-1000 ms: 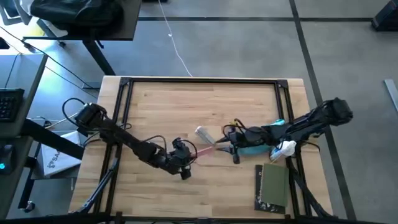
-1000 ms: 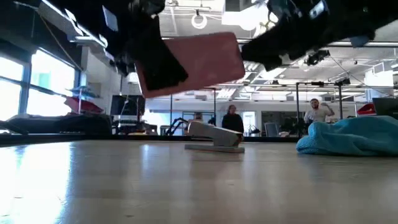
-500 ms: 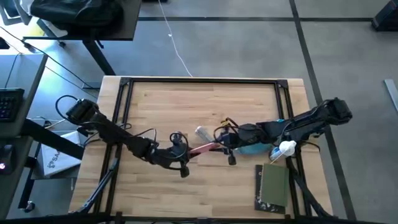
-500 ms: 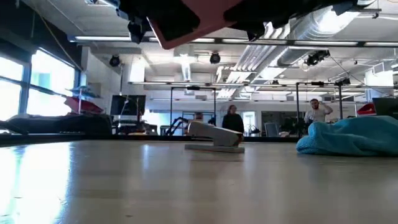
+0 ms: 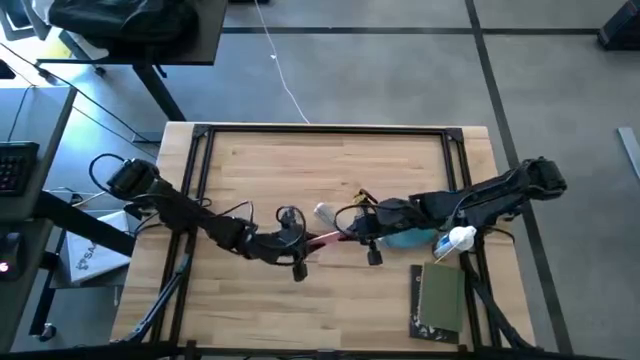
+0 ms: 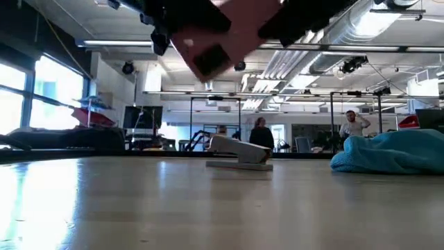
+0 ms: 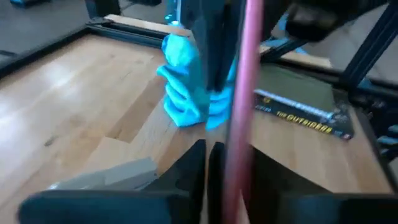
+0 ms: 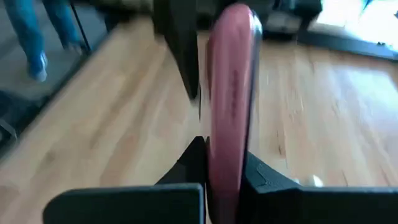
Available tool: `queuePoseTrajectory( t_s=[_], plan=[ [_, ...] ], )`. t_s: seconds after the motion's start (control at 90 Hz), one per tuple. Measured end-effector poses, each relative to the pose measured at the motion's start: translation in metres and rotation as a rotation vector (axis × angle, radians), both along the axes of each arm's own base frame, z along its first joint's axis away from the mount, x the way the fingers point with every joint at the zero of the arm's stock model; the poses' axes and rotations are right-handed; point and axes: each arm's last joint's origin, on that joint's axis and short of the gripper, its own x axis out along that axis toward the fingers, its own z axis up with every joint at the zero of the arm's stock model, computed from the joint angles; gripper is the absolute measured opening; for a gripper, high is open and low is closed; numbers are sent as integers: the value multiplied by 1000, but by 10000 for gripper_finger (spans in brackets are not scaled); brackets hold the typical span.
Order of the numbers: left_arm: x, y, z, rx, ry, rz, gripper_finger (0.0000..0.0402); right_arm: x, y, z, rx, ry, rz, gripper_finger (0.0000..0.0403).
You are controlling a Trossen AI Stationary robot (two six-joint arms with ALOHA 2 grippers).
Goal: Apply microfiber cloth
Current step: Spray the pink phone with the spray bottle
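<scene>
The light-blue microfiber cloth (image 5: 410, 238) lies bunched on the table's right part under my right arm, and it also shows in the low view (image 6: 392, 154) and the left wrist view (image 7: 186, 93). No gripper touches it. A flat pink slab (image 5: 328, 238) hangs high above the table's middle (image 6: 229, 31). My left gripper (image 5: 297, 242) is shut on its left end and my right gripper (image 5: 366, 236) on its right end. My left gripper pinches the pink slab's left end (image 7: 239, 168) between its two fingers, one on each flat face. The fingers come level from the table's left. The slab stands on edge, lifted clear of the table. My right gripper pinches the slab's right end (image 8: 227, 168) between its two fingers (image 8: 186, 165), one on each flat face. It comes level from the table's right. The slab runs away from the fingers toward my left gripper, clear of the table.
A pale grey oblong thing (image 5: 325, 213) lies on the table just beyond the slab (image 6: 239, 151). A dark olive-green book (image 5: 440, 300) lies near the front right, and a small white spray bottle (image 5: 455, 240) sits beside the cloth. People stand in the room behind.
Both grippers have gone up with the pink slab, which now hangs higher above the table and is tipped more in the low view. My right gripper has also shifted a little toward the table's left. The cloth has stayed where it was.
</scene>
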Motion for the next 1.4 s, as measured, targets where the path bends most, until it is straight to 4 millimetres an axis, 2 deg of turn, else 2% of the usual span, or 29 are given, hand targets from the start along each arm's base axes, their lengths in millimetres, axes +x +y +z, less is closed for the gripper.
queuePoseTrajectory(
  t_s=[0.156,0.311,0.433,0.578,0.867,1.1,1.4],
  plan=[
    [4,7,2,-18,-12,-15,159,-1,-8,4,-16,63,-21,1],
    [9,15,9,16,-87,7,181,0,-11,-1,-24,98,-31,1],
    [15,23,14,52,-149,9,183,6,-10,-12,-31,131,-30,0],
    [23,29,3,77,-124,23,183,13,-9,-27,-39,174,-31,0],
    [36,30,-20,90,-110,3,184,16,-8,-29,-37,163,-31,0],
    [38,33,-18,113,-139,7,182,16,-8,-29,-37,163,-32,0],
    [45,35,-30,116,-149,7,150,17,-8,-28,-29,151,-36,0]
  ],
)
